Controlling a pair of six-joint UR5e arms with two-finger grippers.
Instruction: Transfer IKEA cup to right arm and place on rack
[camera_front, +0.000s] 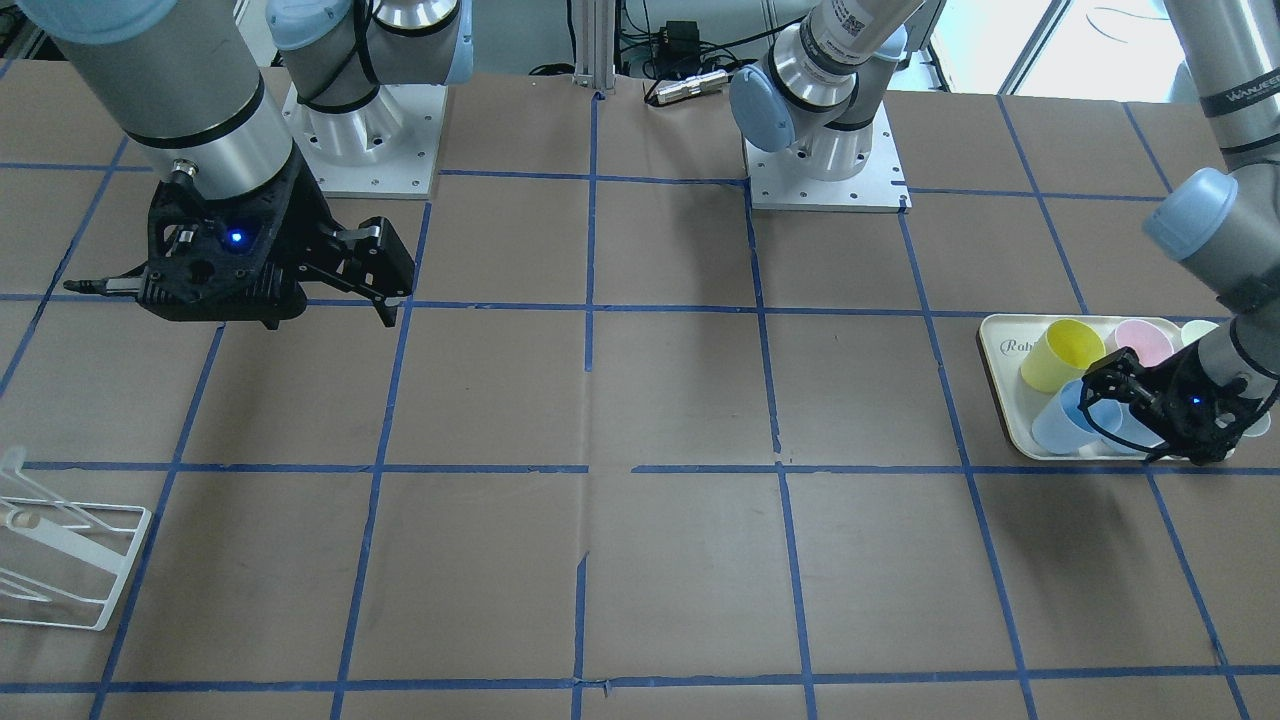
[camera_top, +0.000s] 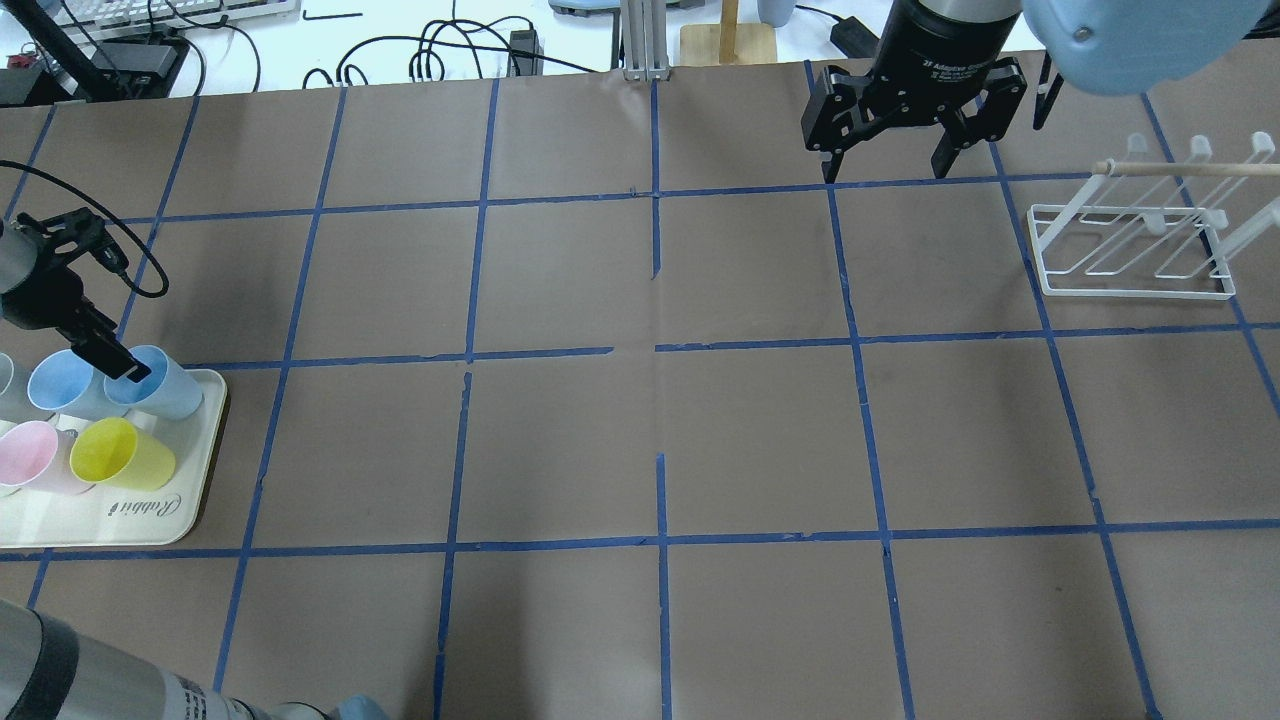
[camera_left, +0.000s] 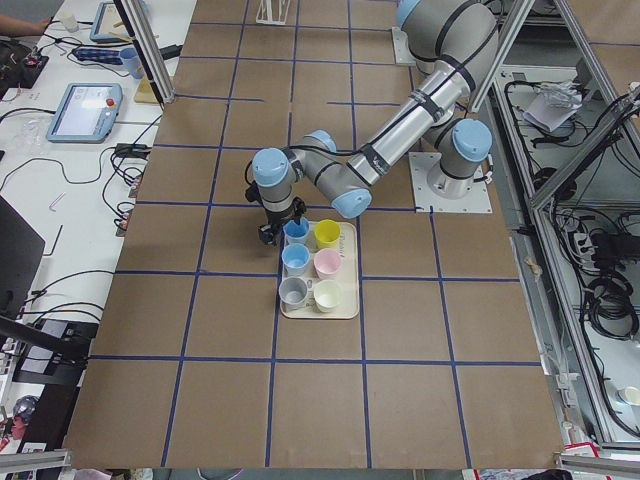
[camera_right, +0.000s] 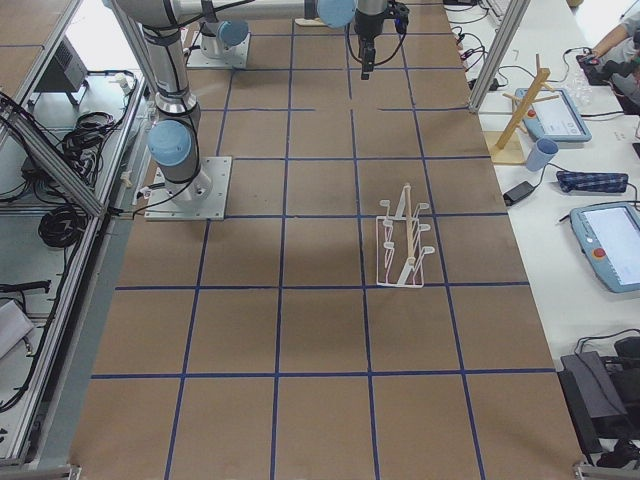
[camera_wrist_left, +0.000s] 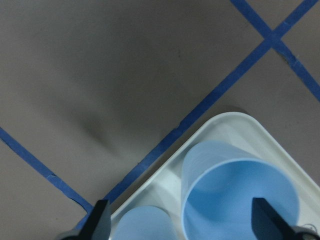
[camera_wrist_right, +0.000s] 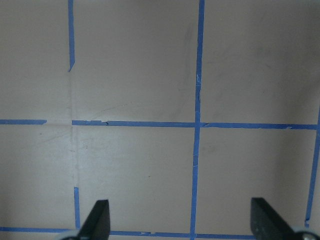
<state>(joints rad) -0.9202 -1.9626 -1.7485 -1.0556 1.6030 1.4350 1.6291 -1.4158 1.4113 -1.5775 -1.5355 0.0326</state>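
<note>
Two light blue IKEA cups stand on a cream tray (camera_top: 150, 520). The one at the tray's corner (camera_top: 165, 388) also shows in the front view (camera_front: 1058, 422) and the left wrist view (camera_wrist_left: 235, 190). Its twin (camera_top: 60, 385) stands beside it. My left gripper (camera_top: 108, 352) is open just over the corner cup, with one finger above its mouth and nothing held; it also shows in the front view (camera_front: 1115, 395). My right gripper (camera_top: 890, 140) is open and empty, hovering over bare table far from the cups. The white wire rack (camera_top: 1135, 245) stands at the right and holds nothing.
A yellow cup (camera_top: 122, 455) and a pink cup (camera_top: 32, 455) also stand on the tray, with a grey cup (camera_left: 293, 291) and a pale cup (camera_left: 327, 296) behind them. The brown table has a blue tape grid. A thin rod (camera_top: 1180, 168) crosses above the rack.
</note>
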